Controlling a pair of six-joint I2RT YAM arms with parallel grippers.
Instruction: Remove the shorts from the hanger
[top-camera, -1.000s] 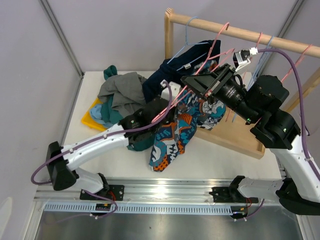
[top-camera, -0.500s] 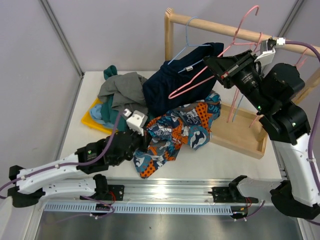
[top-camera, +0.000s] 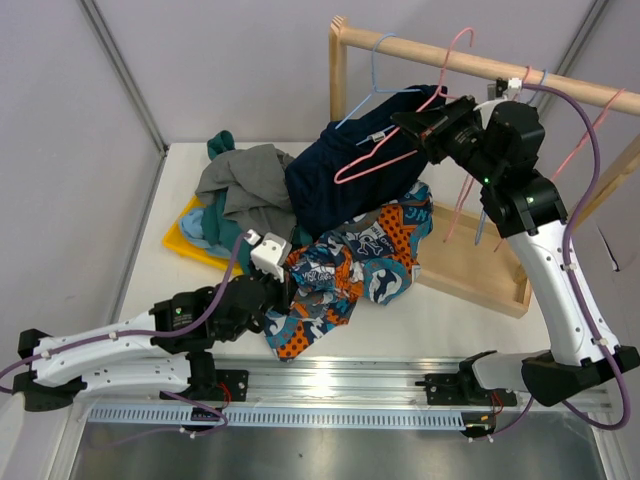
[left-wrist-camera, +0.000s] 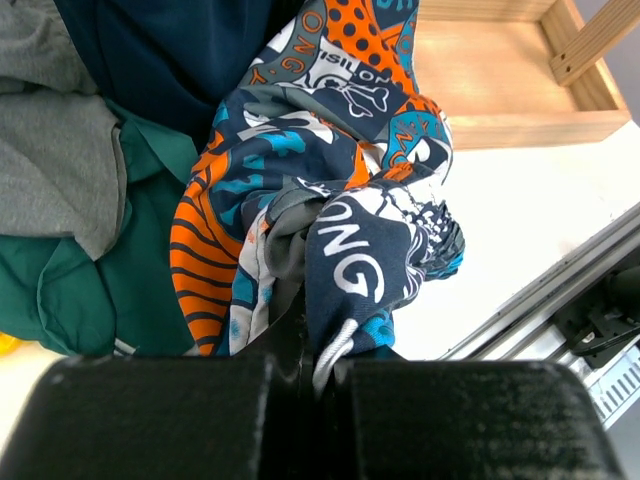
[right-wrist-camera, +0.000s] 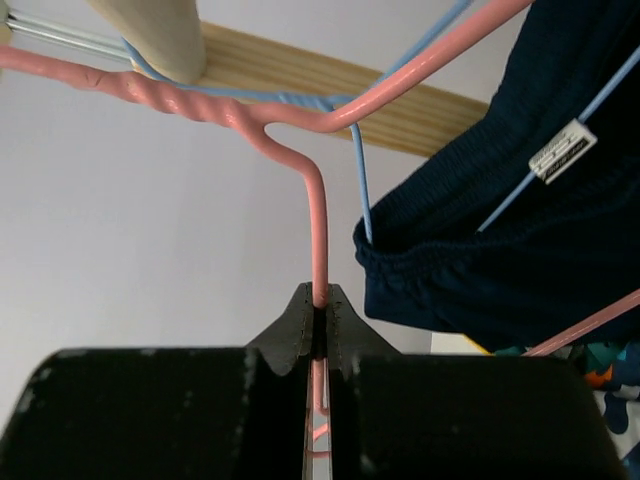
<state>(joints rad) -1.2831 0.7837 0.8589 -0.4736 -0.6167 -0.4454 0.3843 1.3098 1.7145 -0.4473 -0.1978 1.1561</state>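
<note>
The patterned orange, blue and white shorts (top-camera: 350, 272) lie crumpled on the table, off any hanger. My left gripper (top-camera: 272, 300) is shut on a fold of them (left-wrist-camera: 355, 265) near their white drawstring. My right gripper (top-camera: 415, 128) is shut on a bare pink hanger (top-camera: 390, 152), its hook resting over the wooden rail (top-camera: 480, 68); the wrist view shows the pink wire (right-wrist-camera: 316, 220) pinched between the jaws. Navy shorts (top-camera: 340, 175) hang from a light blue hanger (top-camera: 375, 75) on the same rail. Grey shorts (top-camera: 240, 180) and teal green shorts (top-camera: 225, 232) lie heaped at the back left.
The wooden rack's base tray (top-camera: 480, 275) sits right of the patterned shorts. More pink and blue hangers (top-camera: 465, 215) hang by the right arm. A yellow sheet (top-camera: 180, 240) lies under the heap. The table's front rail (top-camera: 330, 385) runs just below the left gripper.
The patterned shorts came off the pink hanger as my left gripper pulled them down toward the front. My right gripper lowered the bare pink hanger and set its hook over the rail.
</note>
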